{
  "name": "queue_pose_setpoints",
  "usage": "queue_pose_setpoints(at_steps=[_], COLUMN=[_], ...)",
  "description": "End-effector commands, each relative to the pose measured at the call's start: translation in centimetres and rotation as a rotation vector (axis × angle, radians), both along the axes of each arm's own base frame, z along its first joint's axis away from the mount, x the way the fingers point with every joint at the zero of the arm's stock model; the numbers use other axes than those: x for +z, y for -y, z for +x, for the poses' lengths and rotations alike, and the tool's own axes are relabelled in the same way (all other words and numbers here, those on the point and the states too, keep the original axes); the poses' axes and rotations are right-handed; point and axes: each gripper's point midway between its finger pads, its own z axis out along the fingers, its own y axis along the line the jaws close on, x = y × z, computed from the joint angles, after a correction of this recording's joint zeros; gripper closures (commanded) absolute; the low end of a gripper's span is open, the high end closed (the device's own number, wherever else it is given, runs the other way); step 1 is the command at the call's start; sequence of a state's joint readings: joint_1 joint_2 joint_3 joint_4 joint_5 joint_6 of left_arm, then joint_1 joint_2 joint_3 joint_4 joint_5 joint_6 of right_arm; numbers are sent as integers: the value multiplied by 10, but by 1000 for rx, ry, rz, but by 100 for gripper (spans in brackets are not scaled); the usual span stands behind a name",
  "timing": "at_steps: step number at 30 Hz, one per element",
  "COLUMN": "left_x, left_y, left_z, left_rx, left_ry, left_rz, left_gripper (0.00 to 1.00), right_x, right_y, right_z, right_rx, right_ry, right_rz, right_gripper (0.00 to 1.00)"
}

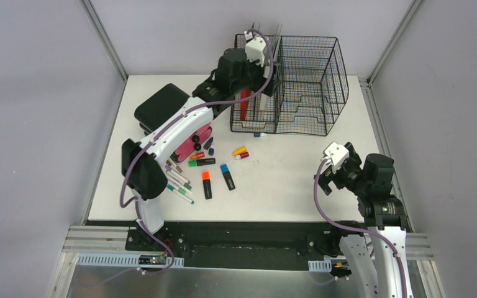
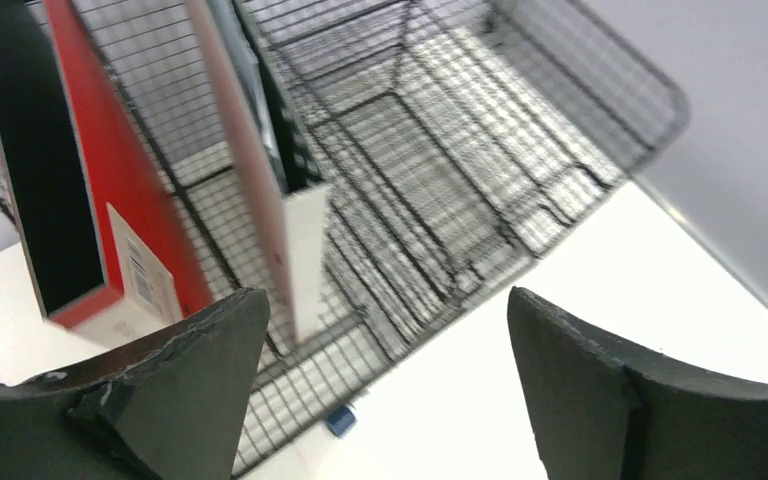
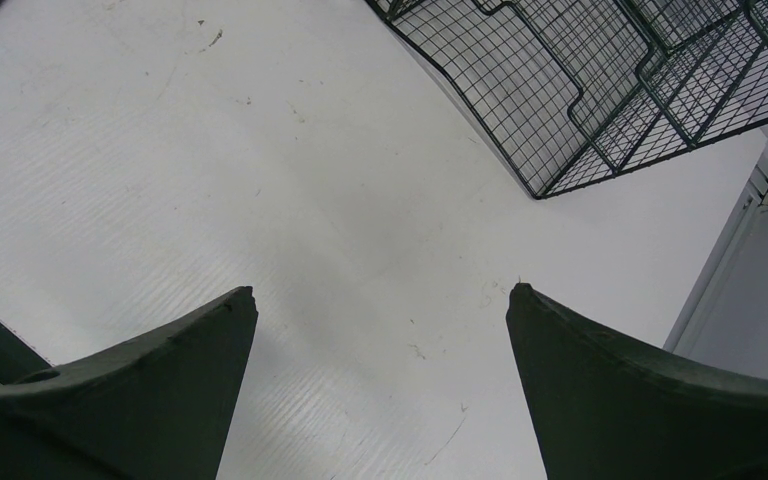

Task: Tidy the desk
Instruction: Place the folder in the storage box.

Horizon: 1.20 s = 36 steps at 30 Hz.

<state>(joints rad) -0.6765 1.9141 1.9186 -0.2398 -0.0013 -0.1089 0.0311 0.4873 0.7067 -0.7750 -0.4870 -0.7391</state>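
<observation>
The desk [image 1: 286,186] is a white tabletop with a black wire-mesh rack [image 1: 310,81] at its back. My left gripper [image 1: 262,62] hangs over the rack's left end. In the left wrist view this gripper [image 2: 382,295] is open, with nothing between its fingers. Below it a red and black book [image 2: 90,200] and a thin white book [image 2: 295,240] stand upright in the rack [image 2: 440,180]. My right gripper [image 1: 328,177] hovers at the desk's right front. It [image 3: 380,290] is open over bare desk [image 3: 260,180].
Loose on the desk's left half lie an orange highlighter [image 1: 206,184], a blue highlighter [image 1: 227,177], a green highlighter [image 1: 202,162], several pens [image 1: 177,180] and a pink case [image 1: 192,143]. A black case [image 1: 161,102] sits at the back left. A blue cap [image 2: 340,420] lies by the rack.
</observation>
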Motion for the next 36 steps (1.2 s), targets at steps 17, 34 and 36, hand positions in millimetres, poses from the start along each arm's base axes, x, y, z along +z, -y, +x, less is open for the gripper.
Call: queue_pose_setpoints(at_steps=[17, 34, 36], left_x=[-19, -105, -115], left_y=[-51, -99, -102], left_z=[-178, -217, -220], left_rx=[-347, -222, -207], left_ry=[-128, -261, -284], left_rz=[-202, -169, -165], left_gripper=[1, 1, 1], right_x=[0, -3, -3], right_y=[-1, -1, -2], right_z=[1, 0, 0], right_rx=[22, 29, 31], right_ry=[1, -11, -13], right_rz=[-1, 0, 0], right_gripper=[1, 1, 1])
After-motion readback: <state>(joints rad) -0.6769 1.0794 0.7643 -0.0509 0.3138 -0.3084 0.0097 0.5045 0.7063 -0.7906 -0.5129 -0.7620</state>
